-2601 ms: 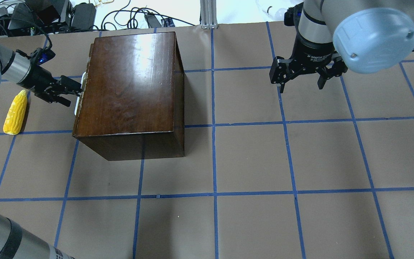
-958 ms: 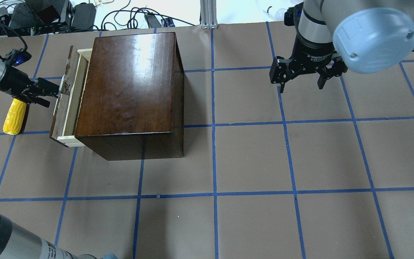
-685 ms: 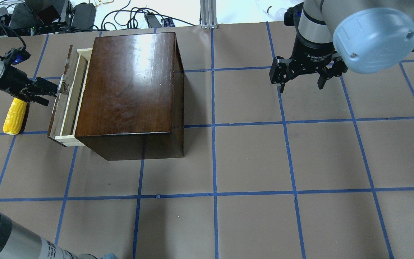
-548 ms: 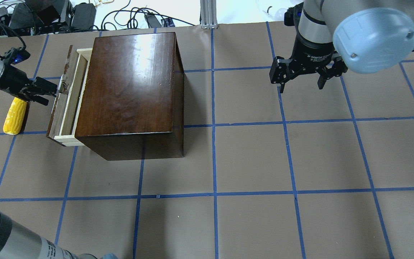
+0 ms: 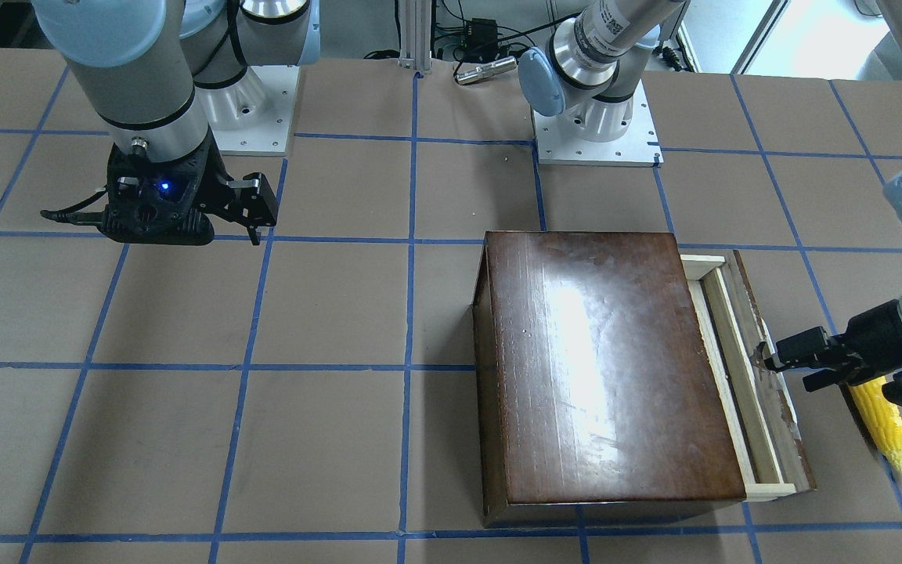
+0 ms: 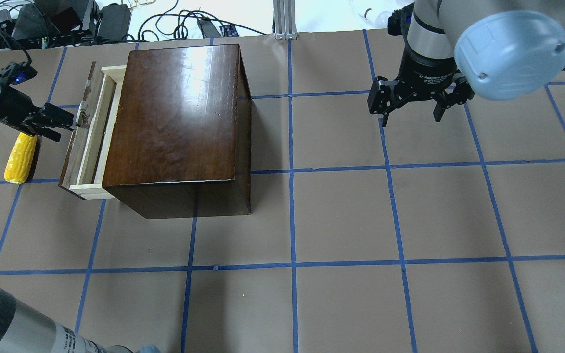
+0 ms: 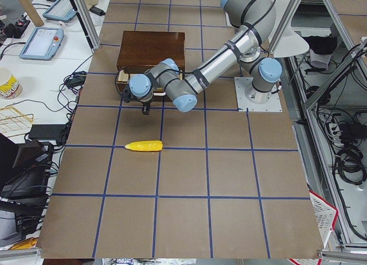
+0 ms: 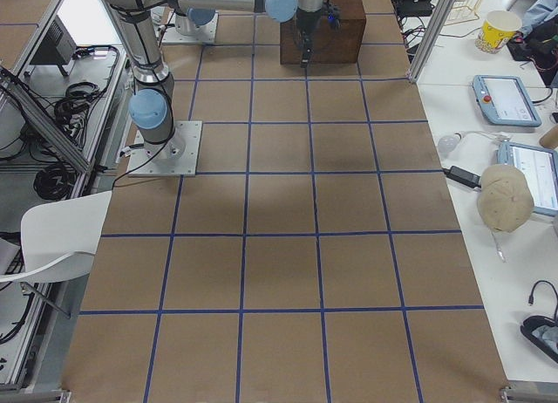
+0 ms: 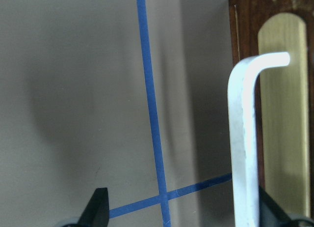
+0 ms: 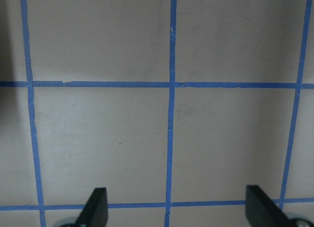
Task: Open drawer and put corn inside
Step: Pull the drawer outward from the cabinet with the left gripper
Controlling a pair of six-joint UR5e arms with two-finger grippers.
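The dark-brown box [image 6: 179,113] stands at the back left in the top view, at the front right of the middle in the front view [image 5: 600,368]. Its drawer [image 6: 91,139] is pulled partly out toward the left and shows its pale wood tray [image 5: 737,376], which looks empty. My left gripper [image 6: 64,122] is open at the drawer front. In the left wrist view one finger [image 9: 267,210] sits against the white handle [image 9: 243,138]. The yellow corn [image 6: 20,157] lies on the table just left of the drawer, under the left wrist [image 5: 882,419]. My right gripper [image 6: 411,119] is open and empty, hovering far right.
The table is brown paper with a blue tape grid [image 6: 292,264]. Cables and electronics [image 6: 66,19] lie beyond the back edge. Both arm bases [image 5: 596,125] stand at the robot's side. The corn sits close in front of the drawer's front panel [image 6: 72,142].
The drawer was shut 2.6 s ago. My left gripper has pulled it out leftward by the handle, a little further in the last second. The corn and the right arm have not moved.
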